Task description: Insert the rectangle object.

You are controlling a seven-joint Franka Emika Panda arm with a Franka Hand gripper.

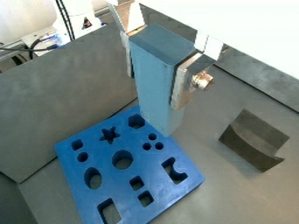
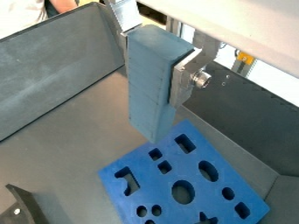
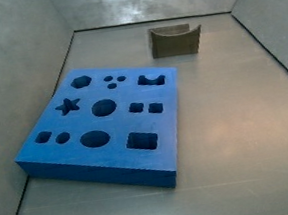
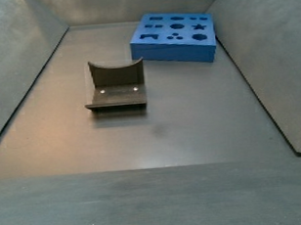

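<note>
Rectangle object (image 1: 158, 74): nearest to the wrist cameras, a pale blue-grey block, plain and taller than wide, hanging upright above the floor; seen also in a wrist view (image 2: 152, 83).
Gripper (image 1: 163, 66): in both wrist views its jaws are narrow and clamp the rectangle object on two opposite sides; one silver finger (image 2: 187, 79) lies flat on the block's side. Neither side view shows the gripper.
Blue board (image 3: 101, 120): lies flat on the floor below the block, with star, round, square and notched holes; nothing covers the holes.
Dark grey U-shaped block (image 4: 116, 88): stands on the floor well apart from the blue board (image 4: 176, 36), not between the block and the board.
Walls (image 3: 5, 58): grey, sloping, close beside one long edge of the board.
Open room: bare floor (image 4: 155, 134) on the other sides of the board.
</note>
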